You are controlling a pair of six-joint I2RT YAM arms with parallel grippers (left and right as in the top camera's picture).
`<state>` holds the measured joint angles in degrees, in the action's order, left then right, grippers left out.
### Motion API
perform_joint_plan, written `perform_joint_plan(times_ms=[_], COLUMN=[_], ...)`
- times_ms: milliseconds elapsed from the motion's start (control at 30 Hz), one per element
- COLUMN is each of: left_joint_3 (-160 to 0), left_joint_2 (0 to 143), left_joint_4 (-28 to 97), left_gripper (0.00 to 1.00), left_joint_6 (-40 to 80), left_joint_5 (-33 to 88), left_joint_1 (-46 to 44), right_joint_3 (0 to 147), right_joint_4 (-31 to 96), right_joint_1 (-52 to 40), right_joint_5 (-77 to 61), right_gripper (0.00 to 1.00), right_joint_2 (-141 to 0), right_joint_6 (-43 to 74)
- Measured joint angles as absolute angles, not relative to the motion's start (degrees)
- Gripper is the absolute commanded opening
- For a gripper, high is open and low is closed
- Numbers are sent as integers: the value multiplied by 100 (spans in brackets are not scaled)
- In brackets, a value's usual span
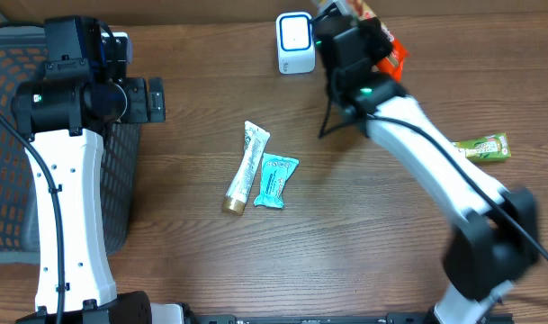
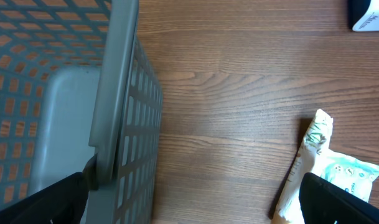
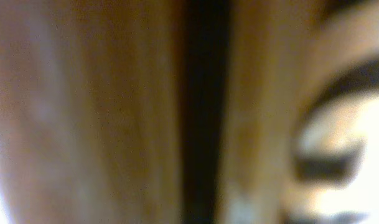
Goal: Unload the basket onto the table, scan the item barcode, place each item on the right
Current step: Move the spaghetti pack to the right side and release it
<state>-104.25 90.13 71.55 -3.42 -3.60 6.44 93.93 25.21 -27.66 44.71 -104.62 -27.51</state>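
Right gripper (image 1: 350,22) sits at the far edge of the table (image 1: 345,261), its jaws drawn narrow, and it looks to be holding an orange packet (image 1: 396,56) that sticks out from under the gripper body on the side away from the scanner. The right wrist camera gives only a brown and white blur, so the grip itself cannot be checked from there. Just beside the gripper stands the white scanner (image 1: 294,42), upright near the back of the table.

Out from there, a toothpaste tube (image 1: 247,166) and a teal packet (image 1: 275,180) lie touching side by side in the middle of the table, and a green packet (image 1: 483,148) lies well apart on the right. The left gripper (image 1: 155,99) hangs with its jaws wide and nothing between them, over the rim of the grey basket (image 1: 8,180).

The task seems to be mid-way: the packet is lifted and brought next to the scanner, but whether its barcode faces the scanner window cannot be told. Setting it down is probably what remains. The other three items lie untouched.
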Motion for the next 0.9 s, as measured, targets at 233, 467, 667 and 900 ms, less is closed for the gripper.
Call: perform_joint_plan(times_ms=[233, 467, 667, 900], left_joint_3=[-10425, -10425, -10425, -10425], left_joint_2=[9013, 9013, 9015, 9013], left_joint_4=[7153, 7153, 7155, 7153], left_gripper=[100, 100, 99, 100], left_joint_6=[-342, -342, -342, -342], left_joint_5=[-362, -364, -362, -364], left_joint_1=[644, 644, 644, 644], right_joint_3=[9467, 8639, 7516, 7061], right_joint_4=[4797, 5227, 4119, 3557], right_joint_1=[-1988, -552, 75, 469], right_joint_5=[2357, 1428, 1177, 1111], right_gripper=[4, 4, 4, 4], right_joint_2=[-9297, -9570, -9950, -10379], right_joint_6=[919, 4611, 6453, 7472])
